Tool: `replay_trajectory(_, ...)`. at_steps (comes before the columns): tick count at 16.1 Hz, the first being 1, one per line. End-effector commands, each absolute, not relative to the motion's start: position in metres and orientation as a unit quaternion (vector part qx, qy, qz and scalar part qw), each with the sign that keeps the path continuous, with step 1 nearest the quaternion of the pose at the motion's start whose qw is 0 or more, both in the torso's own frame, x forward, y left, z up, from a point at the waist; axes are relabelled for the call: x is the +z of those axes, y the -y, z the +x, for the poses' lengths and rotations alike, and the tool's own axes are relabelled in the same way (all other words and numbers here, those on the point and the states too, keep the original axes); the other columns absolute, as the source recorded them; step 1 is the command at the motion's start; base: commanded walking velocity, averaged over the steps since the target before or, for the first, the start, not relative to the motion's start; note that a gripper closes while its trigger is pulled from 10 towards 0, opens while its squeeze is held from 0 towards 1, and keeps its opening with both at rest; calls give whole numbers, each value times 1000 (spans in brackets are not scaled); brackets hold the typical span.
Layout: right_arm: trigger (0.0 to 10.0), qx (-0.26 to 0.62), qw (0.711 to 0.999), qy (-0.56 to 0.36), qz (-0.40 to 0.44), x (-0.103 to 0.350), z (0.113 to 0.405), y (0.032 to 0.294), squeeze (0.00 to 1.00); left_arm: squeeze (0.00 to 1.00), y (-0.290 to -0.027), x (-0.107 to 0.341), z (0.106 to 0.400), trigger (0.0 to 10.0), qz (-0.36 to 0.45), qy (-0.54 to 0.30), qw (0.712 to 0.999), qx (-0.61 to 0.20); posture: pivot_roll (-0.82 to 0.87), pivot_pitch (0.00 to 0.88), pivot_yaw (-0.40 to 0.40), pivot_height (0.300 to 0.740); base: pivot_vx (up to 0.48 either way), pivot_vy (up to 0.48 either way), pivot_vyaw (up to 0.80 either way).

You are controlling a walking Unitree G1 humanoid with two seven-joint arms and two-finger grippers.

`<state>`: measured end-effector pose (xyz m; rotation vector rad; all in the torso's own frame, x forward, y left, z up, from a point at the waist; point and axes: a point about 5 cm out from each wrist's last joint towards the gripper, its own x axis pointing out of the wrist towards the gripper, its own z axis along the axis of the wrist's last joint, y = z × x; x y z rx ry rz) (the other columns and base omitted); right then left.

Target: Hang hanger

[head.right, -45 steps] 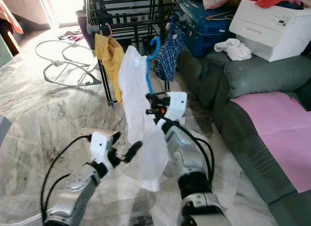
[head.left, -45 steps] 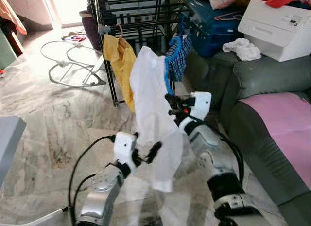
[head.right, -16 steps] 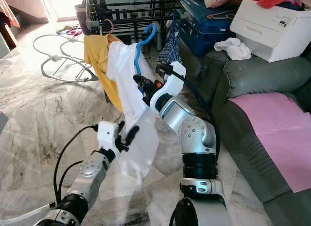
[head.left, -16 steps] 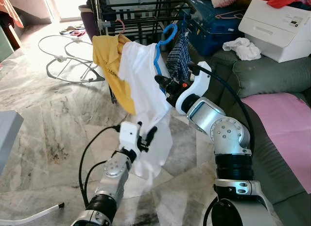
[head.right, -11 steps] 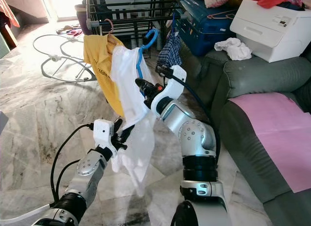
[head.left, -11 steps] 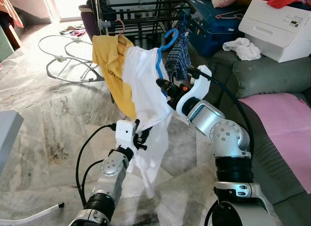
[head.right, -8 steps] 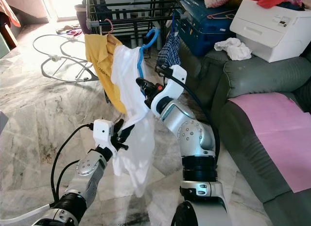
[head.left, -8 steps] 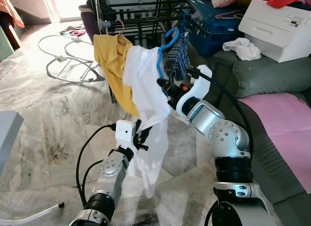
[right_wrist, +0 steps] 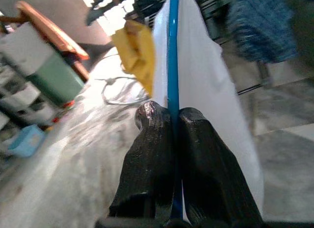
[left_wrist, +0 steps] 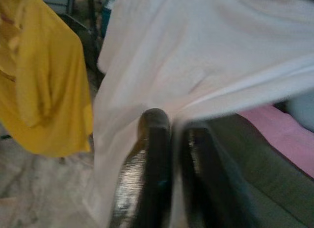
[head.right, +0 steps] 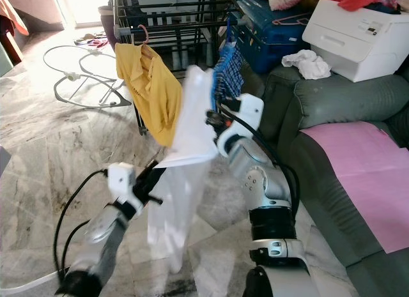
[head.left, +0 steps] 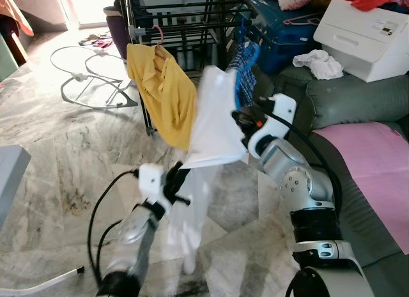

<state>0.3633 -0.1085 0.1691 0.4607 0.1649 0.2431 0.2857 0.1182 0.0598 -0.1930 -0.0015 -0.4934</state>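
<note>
A marble floor point(head.left: 57, 156) in grey-veined cream fills a cluttered living area, bright daylight washing in from a doorway point(head.left: 89, 6) at the far end. A black metal drying rack point(head.left: 185, 16) stands in the middle ground with a yellow shirt point(head.left: 163, 92) and blue checked cloth point(head.left: 243, 67) hung on it. To the right, a grey-green sofa point(head.left: 345, 105) carries a pink sheet point(head.left: 377, 156), a white printer point(head.left: 367, 32), a crumpled white cloth point(head.left: 317, 62) and a blue suitcase point(head.left: 281, 29). A white wire frame point(head.left: 89, 86) lies on the floor at left.
</note>
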Motion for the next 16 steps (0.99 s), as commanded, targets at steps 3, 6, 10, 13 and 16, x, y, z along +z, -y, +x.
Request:
replay_trajectory(3, 10000, 94, 971, -34, 219, 177, 377, 128, 0, 0, -118, 46, 264, 0, -113, -47, 945, -303, -208, 35, -16, 740, 0, 0, 0)
replay_trajectory(6, 10000, 85, 971, -15, 225, 189, 391, 140, 0, 0, -124, 23, 247, 0, -104, -100, 939, -312, -210, 34, -14, 740, 0, 0, 0)
replay_trajectory(10, 10000, 103, 964, 14, 244, 207, 396, 134, 0, 0, -125, 26, 256, 0, -111, -97, 952, -269, -218, 29, -28, 740, 0, 0, 0)
replay_trajectory(13, 10000, 121, 954, 5, 276, 199, 393, 111, 0, 0, -103, 57, 282, 10000, -95, -39, 957, -272, -218, 27, -30, 740, 0, 0, 0)
replay_trajectory(16, 10000, 155, 945, -5, 288, 199, 387, 81, 0, 1000, -98, 76, 299, 10000, -67, 8, 965, -254, -225, 29, -23, 740, 0, 0, 0)
